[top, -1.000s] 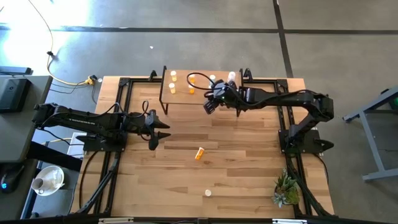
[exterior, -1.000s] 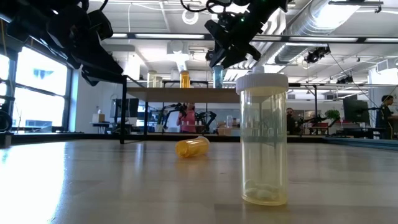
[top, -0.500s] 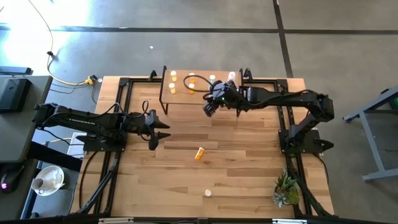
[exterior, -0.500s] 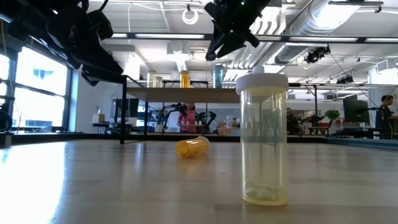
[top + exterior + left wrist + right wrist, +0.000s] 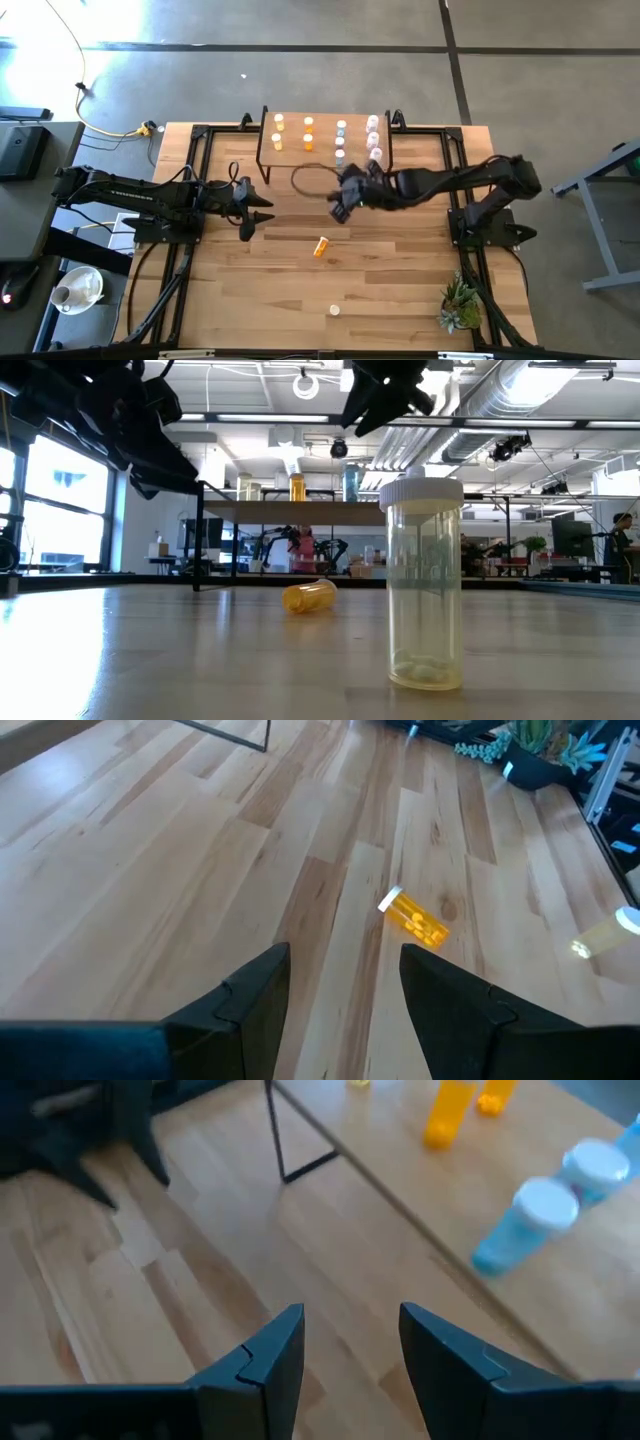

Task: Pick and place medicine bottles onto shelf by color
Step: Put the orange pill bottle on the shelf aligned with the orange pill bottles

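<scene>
The shelf [image 5: 355, 141] stands at the table's far edge on black legs, with several medicine bottles upright on it in rows: yellow [image 5: 278, 122], orange [image 5: 308, 123], bluish [image 5: 341, 127] and pink [image 5: 372, 122]. One orange bottle [image 5: 320, 246] lies on its side mid-table. A pale yellowish bottle [image 5: 335, 310] stands upright near the front edge. My right gripper [image 5: 340, 208] hovers open and empty in front of the shelf, above the table. My left gripper [image 5: 250, 215] waits open and empty at the left, pointing toward the lying orange bottle [image 5: 413, 917].
A small potted plant [image 5: 460, 305] sits at the table's near right corner. Black frame rails run along both sides of the table [image 5: 400, 280]. A thin black cable loop [image 5: 310, 180] hangs beside my right gripper. Bare wood lies between the shelf and the lying bottle.
My right gripper has drawn back from the shelf's front edge toward the table's near edge and risen a little, rolling slightly, open and empty throughout. The bottles on the shelf that its arm covered now show.
</scene>
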### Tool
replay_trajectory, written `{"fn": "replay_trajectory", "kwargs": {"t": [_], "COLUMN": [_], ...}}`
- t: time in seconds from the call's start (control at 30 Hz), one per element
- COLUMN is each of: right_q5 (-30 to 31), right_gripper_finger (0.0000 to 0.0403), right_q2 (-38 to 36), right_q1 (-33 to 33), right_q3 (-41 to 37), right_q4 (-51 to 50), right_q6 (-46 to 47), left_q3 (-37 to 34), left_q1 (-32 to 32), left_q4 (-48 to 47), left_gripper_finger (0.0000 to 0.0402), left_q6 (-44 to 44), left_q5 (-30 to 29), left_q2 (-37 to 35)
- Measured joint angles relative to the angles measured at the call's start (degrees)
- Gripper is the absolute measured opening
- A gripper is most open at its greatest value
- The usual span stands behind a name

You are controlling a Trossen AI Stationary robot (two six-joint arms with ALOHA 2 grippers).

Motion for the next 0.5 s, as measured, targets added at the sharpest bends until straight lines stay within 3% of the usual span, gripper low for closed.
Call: {"fn": "replay_trajectory", "kwargs": {"t": [0.27, 0.5], "right_q5": [9.0, 14.7], "right_gripper_finger": [0.0156, 0.0156], "right_q2": [0.0, 0.1], "right_q1": [9.7, 15.0], "right_q3": [-2.9, -7.8], "right_q4": [-3.8, -4.2], "right_q6": [9.4, 23.9], "left_q3": [0.0, 0.0], "left_q1": [-0.3, -4.3], "left_q4": [4.3, 11.0], "left_gripper_finger": [0.0181, 0.0181], "left_q6": [-1.2, -2.2], "left_q5": [-0.1, -0.9], "left_q2": [0.0, 0.0]}}
